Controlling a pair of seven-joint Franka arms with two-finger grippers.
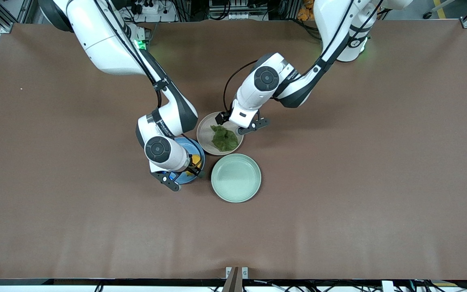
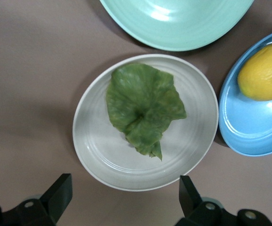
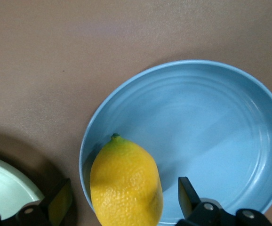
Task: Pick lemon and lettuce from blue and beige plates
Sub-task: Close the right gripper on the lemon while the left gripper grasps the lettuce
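A yellow lemon [image 3: 126, 186] lies in the blue plate [image 3: 211, 122], near its rim. My right gripper [image 3: 124, 197] is open, with one finger on each side of the lemon and not closed on it. In the front view the right gripper [image 1: 184, 176] hangs over the blue plate [image 1: 196, 147] and hides most of the lemon [image 1: 196, 160]. A crumpled green lettuce leaf [image 2: 143, 108] lies in the middle of the beige plate [image 2: 93, 141]. My left gripper [image 2: 125, 193] is open and empty, above that plate's rim. In the front view the left gripper [image 1: 239, 123] is over the beige plate [image 1: 203, 129], beside the lettuce [image 1: 224, 138].
An empty pale green plate [image 1: 236, 177] sits nearer to the front camera than the beige plate, close to both other plates. The three plates cluster mid-table on the brown tabletop [image 1: 359, 182]. The green plate also shows in the left wrist view [image 2: 173, 23].
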